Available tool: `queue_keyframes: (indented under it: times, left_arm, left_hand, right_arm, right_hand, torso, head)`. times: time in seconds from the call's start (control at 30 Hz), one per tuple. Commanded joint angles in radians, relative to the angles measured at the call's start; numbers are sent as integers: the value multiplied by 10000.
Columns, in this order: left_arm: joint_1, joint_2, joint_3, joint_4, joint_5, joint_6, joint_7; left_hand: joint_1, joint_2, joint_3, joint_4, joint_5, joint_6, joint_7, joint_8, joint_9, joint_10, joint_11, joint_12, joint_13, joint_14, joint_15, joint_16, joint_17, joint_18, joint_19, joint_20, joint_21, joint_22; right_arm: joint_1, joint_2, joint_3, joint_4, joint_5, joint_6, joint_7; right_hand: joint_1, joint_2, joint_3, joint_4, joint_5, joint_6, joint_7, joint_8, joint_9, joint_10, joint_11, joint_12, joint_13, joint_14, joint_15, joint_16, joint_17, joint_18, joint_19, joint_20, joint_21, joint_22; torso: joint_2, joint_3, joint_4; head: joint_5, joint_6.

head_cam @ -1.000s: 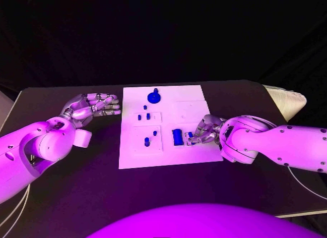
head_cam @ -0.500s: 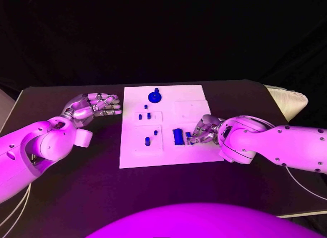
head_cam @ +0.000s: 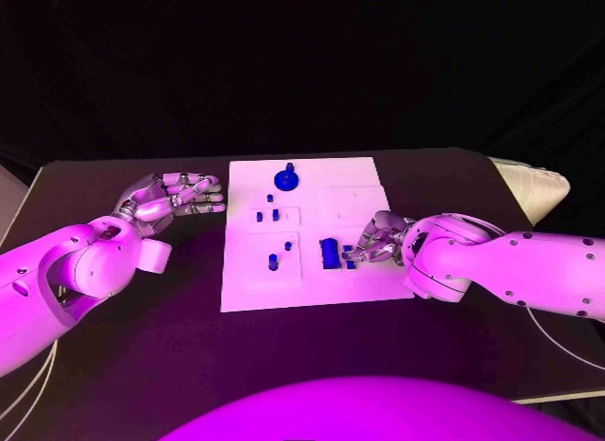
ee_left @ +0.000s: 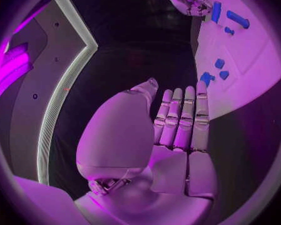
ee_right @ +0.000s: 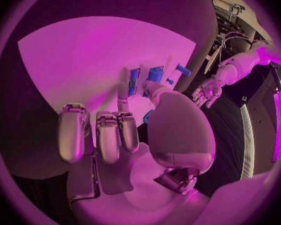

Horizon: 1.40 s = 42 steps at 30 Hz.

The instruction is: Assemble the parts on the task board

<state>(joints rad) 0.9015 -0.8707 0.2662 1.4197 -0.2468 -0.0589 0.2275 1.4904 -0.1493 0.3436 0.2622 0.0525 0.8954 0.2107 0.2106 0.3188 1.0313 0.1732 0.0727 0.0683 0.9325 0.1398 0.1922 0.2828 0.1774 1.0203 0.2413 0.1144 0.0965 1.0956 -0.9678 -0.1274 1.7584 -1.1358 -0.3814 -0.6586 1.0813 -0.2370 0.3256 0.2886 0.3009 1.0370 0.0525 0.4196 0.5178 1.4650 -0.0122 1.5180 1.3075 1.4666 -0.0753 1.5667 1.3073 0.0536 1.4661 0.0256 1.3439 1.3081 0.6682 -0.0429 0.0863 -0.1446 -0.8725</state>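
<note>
The white task board (head_cam: 308, 285) lies mid-table. A round blue part (head_cam: 286, 179) stands at its far end, and small blue parts (head_cam: 266, 217) (head_cam: 272, 264) stand in its left panels. My right hand (head_cam: 377, 241) is over the board's right side. Its thumb and one finger are at a blue block (head_cam: 329, 253) (ee_right: 135, 81) lying flat, and its other fingers (ee_right: 97, 135) are curled in. Another blue piece (ee_right: 155, 74) sits just past the thumb tip. My left hand (head_cam: 170, 197) (ee_left: 178, 130) hovers left of the board, fingers straight and side by side, holding nothing.
The black table (head_cam: 143, 340) has bare room on both sides of the board and in front of it. A pale cloth-like object (head_cam: 534, 188) lies at the table's right edge. The left wrist view shows the board (ee_left: 253, 95) and my right hand (ee_left: 189, 0).
My right hand and forearm have edged slightly toward the blue block. The left arm and the parts on the board have stayed still.
</note>
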Motion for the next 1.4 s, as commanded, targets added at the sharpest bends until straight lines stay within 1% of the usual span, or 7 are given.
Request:
queue_keyframes:
  times: [0.03, 0.17, 0.43, 0.7, 0.97, 1.13, 1.4]
  left_arm:
    - [-7, 11, 4, 17, 62, 162, 56]
    - [-8, 5, 4, 18, 63, 159, 52]
    - [-9, 0, 4, 18, 63, 157, 48]
    - [-14, 5, 4, 18, 63, 145, 72]
    - [-44, 63, 4, -11, 107, -54, 300]
    - [-67, 186, 5, -152, 211, -374, 603]
    - [-85, 514, 8, -671, 414, -963, 1085]
  left_hand:
    - [-36, 82, -6, 77, -25, 39, 14, -49, -9, -50, 4, -51, 10, 80, 22, -32, 14, 57, 71, 16, -70, -16]
    - [-36, 82, -6, 77, -25, 39, 14, -49, -9, -50, 4, -51, 10, 80, 22, -32, 14, 57, 71, 16, -70, -16]
    - [-36, 82, -6, 77, -25, 39, 14, -49, -9, -50, 4, -51, 10, 80, 22, -32, 14, 57, 71, 16, -70, -16]
    - [-36, 82, -6, 77, -25, 39, 14, -49, -9, -50, 4, -51, 10, 80, 22, -32, 14, 57, 71, 16, -70, -16]
    - [-18, 94, -16, 86, -25, 38, 10, -56, -23, -63, 2, -51, 11, 92, 22, -78, 28, 58, 85, 18, -96, -43]
    - [13, 104, -10, 76, -25, 31, -4, -62, -32, -4, -14, -20, 23, 134, 10, -85, 44, 62, 104, 13, -104, -55]
    - [58, 169, 52, 137, -24, 75, -219, -52, -62, 663, -183, 167, 89, 361, -90, -136, 135, 62, 111, -11, -212, -151]
  right_arm:
    - [-15, 10, -1, -20, -214, -96, 110]
    - [-19, 1, -1, -4, -219, -90, 197]
    - [-32, -112, -1, 123, -191, -96, 320]
    - [-38, -368, 1, 124, -144, -297, 641]
    - [12, -599, 44, -283, 1837, -1592, 3370]
    - [152, -455, 84, -1071, 4285, -1962, 6239]
    - [248, 329, 197, -2801, 6925, -1827, 8821]
  right_hand:
    - [-174, 16, -325, 14, 6, -14, 51, 2, 20, 807, -51, -8, 2346, 1042, -85, 41, 2635, -105, 771, -93, -62, 1732]
    - [-302, 124, -949, 23, -4, -26, 36, 21, 38, 805, -63, -11, 2346, 1042, -94, 41, 2635, -106, 774, -101, -67, 1740]
    - [-236, 281, -1171, 11, 72, -28, 28, 32, 45, 809, -70, -5, 2351, 1042, -99, 41, 2635, -106, 776, -105, -66, 1746]
    - [611, 501, -1171, -61, -239, -90, 47, -6, 21, 798, -59, -30, 2340, 1042, -94, 41, 2635, -104, 777, -107, -94, 1750]
    - [1114, 565, -1290, -41, 162, -813, 393, -581, -211, 602, 238, -374, 2169, 1026, 150, 2, 2570, -27, 691, 67, -620, 1576]
    - [1713, 695, -1041, -71, 314, -1035, 557, -841, -293, -256, 386, -1858, 1387, 714, 270, -743, 1456, 315, 309, 234, -2729, 761]
    - [2409, 725, -290, -90, -688, -1573, 844, -1172, -357, -3560, 653, -7728, -2497, -811, 489, -4545, -2466, 1273, -1146, 495, -10350, -3200]
  torso:
    - [1, -1, 0]
    - [0, 1, -1]
    - [2, 2, 0]
    - [-5, 1, -4]
    - [-33, -8, -18]
    - [-65, -18, -27]
    - [-304, -21, -102]
  head:
    - [-3, -1]
    - [-2, -1]
    - [2, -1]
    - [28, 17]
    - [21, 167]
    - [51, 344]
    - [255, 690]
